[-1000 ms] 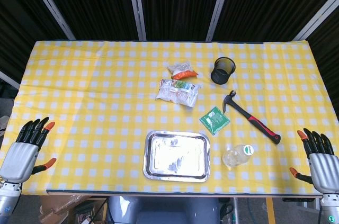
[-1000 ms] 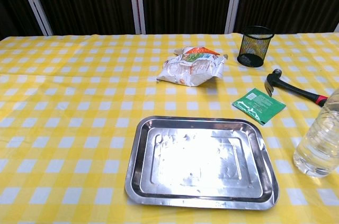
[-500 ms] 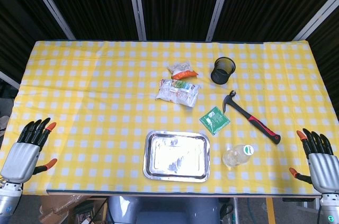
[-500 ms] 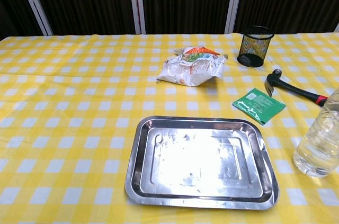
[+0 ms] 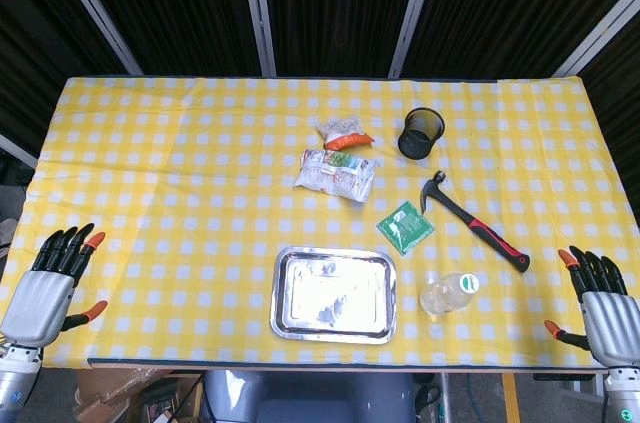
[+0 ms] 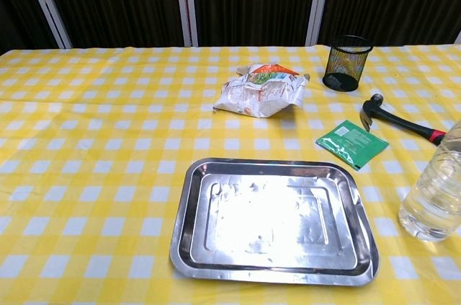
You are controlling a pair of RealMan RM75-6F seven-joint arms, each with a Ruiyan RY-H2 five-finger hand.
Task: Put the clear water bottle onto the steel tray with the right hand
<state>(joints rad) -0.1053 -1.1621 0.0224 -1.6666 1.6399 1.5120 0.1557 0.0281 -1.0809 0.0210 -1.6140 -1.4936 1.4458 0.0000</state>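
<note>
I see the clear water bottle standing upright on the table, just right of the steel tray. My right hand and left hand hang empty, fingers spread.

Worktop has yellow and white check cloth. Steel tray lies near front edge, nothing in it. Clear water bottle stands just right of tray, not touching it. Green packet lies behind bottle. Hammer lies right of packet. Black mesh cup stands further back. Crinkly snack bags lie left of cup. Left hand at front left corner, fingers apart, holds nothing. Right hand at front right corner, fingers apart, holds nothing, well apart from bottle.
</note>
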